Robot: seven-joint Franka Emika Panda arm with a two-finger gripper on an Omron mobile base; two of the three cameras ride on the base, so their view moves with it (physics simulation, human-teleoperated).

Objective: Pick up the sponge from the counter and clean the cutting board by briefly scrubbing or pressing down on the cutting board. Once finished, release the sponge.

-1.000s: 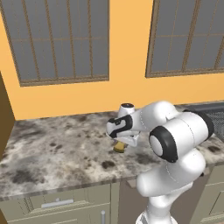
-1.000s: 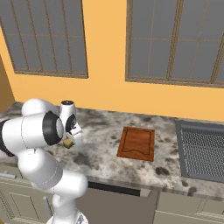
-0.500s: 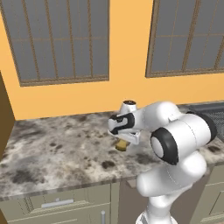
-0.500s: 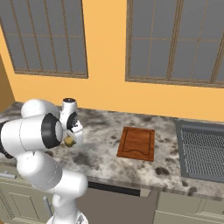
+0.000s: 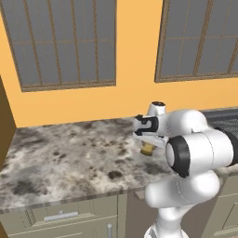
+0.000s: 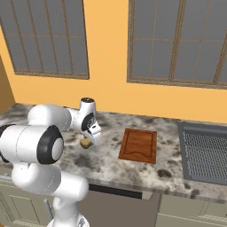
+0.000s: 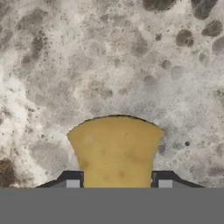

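The mustard-yellow sponge (image 7: 116, 151) sits between my fingertips (image 7: 72, 183), with my gripper (image 7: 118, 183) shut on it. It hangs just over the mottled counter (image 7: 109, 61). From the left base view the sponge (image 5: 148, 149) shows under the gripper (image 5: 148, 145), near the counter's (image 5: 69, 158) middle. In the right base view the gripper (image 6: 87, 140) holds the sponge (image 6: 85, 143) to the left of the reddish-brown cutting board (image 6: 139, 145), apart from it by a stretch of counter (image 6: 111, 162).
A dark grey grated surface (image 6: 206, 150) lies right of the board, and its corner (image 5: 228, 124) shows at the right edge. An orange wall with windows runs behind the counter. My own white arm bulks over the counter's front edge.
The gripper, still shut on the sponge, has moved right along the counter toward the cutting board.
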